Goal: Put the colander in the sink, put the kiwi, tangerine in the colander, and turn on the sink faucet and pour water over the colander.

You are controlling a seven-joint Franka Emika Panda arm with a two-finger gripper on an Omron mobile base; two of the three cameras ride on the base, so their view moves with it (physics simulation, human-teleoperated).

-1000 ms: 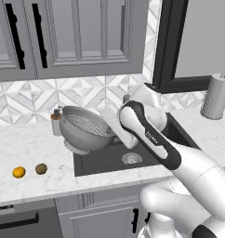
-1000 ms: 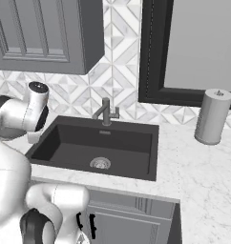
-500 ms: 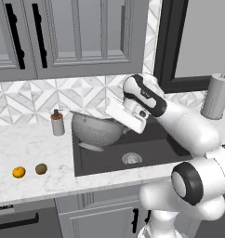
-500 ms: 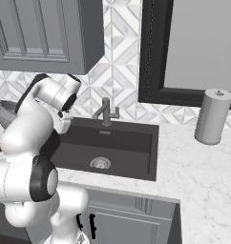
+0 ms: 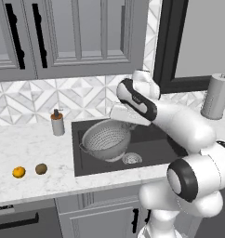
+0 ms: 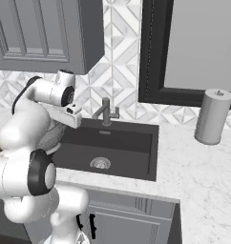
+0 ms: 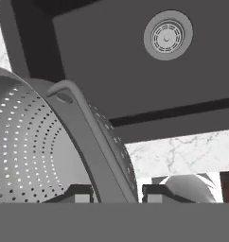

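On the marble surface [image 5: 35, 139] at about eight o'clock in the left base view lie the tangerine [image 5: 19, 172] and, just beside it at its three o'clock, the kiwi [image 5: 41, 168], both well apart from the sink [image 5: 156, 146]; the colander [image 5: 105, 139] hangs over the sink's left half, tipped so its open mouth faces up toward eleven o'clock, its axis slanted rather than upright; the hand [image 7: 116, 194] is pinched narrow on the colander's rim, one finger inside the bowl and one outside, next to a side handle [image 7: 64, 94]; I judge the bowl stiff, light and smooth-skinned, likely to swing from a rim grip, so the rim by the handle seems the soundest hold.
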